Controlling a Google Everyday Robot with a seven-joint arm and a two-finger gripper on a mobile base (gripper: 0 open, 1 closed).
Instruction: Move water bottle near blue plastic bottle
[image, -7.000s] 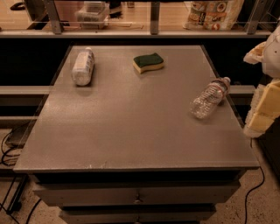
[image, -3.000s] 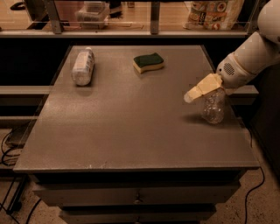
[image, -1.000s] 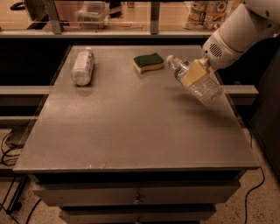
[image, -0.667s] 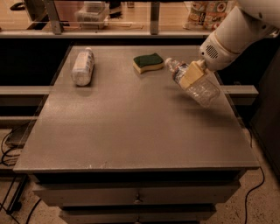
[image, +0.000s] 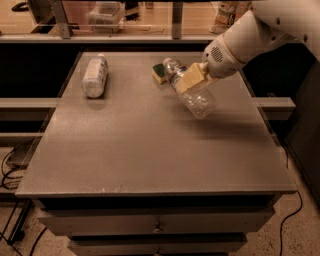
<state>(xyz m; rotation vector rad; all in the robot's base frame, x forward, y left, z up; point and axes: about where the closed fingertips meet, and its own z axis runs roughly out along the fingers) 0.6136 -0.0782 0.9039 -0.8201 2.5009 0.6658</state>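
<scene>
One gripper (image: 189, 79) is clamping the water bottle (image: 200, 102), tilted, above the table (image: 150, 150) beside the sponge (image: 159, 73). I am advising a level carry across, releasing just short of the blue plastic bottle (image: 95, 76).

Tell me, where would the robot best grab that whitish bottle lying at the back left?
Probably across the middle of the blue plastic bottle, from straight above: it lies on its side, cap pointing away, both round sides free. The gripper holds the water bottle aloft, back right.

White rounded arm (image: 250, 35), tan claw (image: 189, 79) (upper right)
</scene>
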